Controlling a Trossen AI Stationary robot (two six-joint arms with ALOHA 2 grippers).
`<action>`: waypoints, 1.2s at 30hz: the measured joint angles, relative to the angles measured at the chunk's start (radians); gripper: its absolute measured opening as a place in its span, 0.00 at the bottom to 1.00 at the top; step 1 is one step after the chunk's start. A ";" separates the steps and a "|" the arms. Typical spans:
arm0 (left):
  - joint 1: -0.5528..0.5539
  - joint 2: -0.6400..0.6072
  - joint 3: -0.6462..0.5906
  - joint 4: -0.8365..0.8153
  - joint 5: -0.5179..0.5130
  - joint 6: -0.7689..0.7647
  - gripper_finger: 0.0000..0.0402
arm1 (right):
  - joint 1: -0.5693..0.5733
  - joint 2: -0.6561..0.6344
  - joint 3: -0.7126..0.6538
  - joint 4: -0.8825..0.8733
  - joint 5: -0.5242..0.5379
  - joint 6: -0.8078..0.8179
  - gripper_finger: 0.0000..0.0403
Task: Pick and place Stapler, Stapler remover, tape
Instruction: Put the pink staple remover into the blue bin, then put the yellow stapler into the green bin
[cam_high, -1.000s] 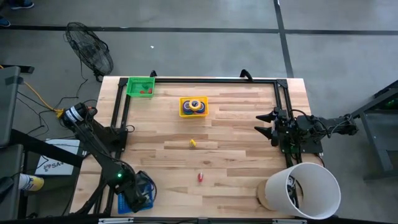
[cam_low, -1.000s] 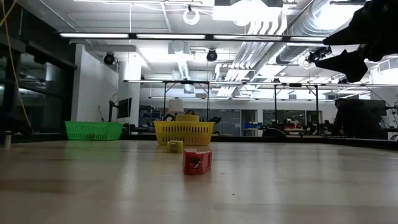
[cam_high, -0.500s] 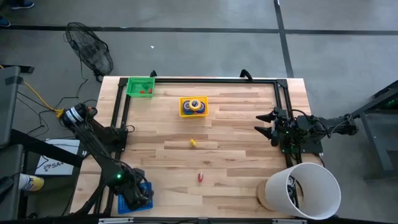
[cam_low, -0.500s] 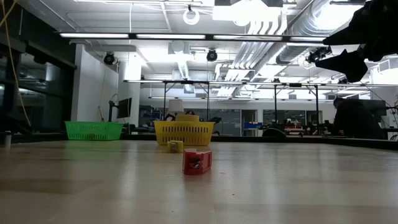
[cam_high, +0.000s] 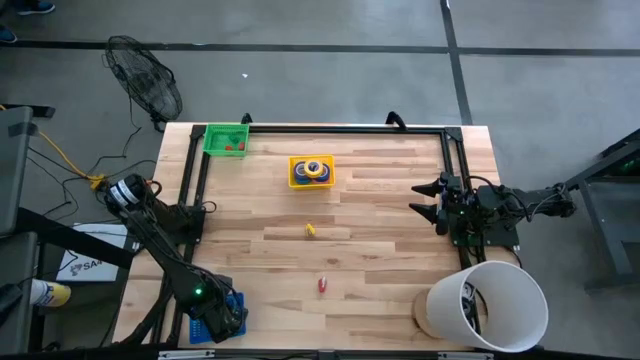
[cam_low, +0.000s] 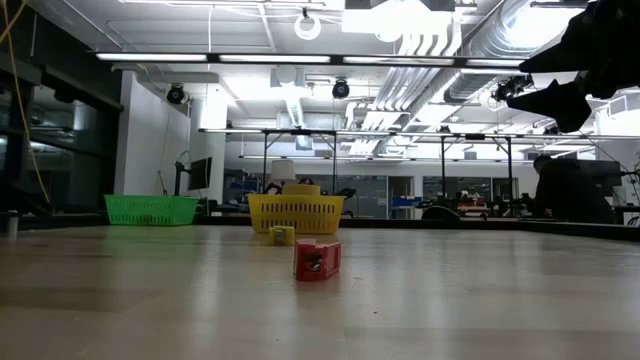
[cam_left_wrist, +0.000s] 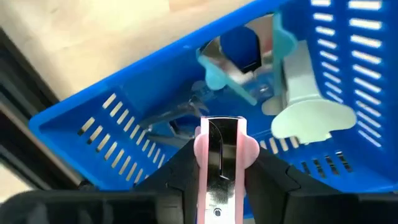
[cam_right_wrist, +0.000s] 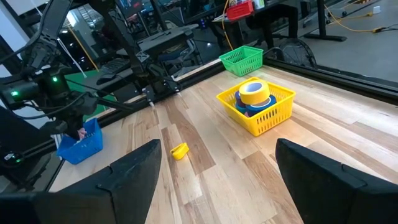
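Lower left of high view: left tool (cam_high: 226, 322) held over blue basket (cam_high: 213, 318), clamped on pink stapler (cam_left_wrist: 219, 163) remover, presumably for sorting there. Tape (cam_high: 313, 169) stacked in yellow basket (cam_high: 296, 180), upper centre. Right tool (cam_high: 433, 199) parked at right tabletop (cam_high: 380, 250) edge, fingers spread, empty.

Pink stapler (cam_left_wrist: 219, 163) remover upright in the left claw (cam_left_wrist: 217, 180); tape rolls (cam_right_wrist: 253, 98) stacked in yellow basket (cam_right_wrist: 268, 115).
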 joint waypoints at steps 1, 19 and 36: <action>0.000 0.000 0.000 0.000 0.011 0.000 0.26 | 0.000 0.000 0.000 0.000 0.000 0.000 0.76; 0.001 -0.074 0.000 0.031 -0.034 -0.030 0.59 | 0.000 0.000 0.000 0.000 0.000 0.000 0.76; 0.254 -0.213 0.000 -0.127 -0.398 0.528 0.59 | 0.000 0.000 0.000 0.000 0.000 0.000 0.76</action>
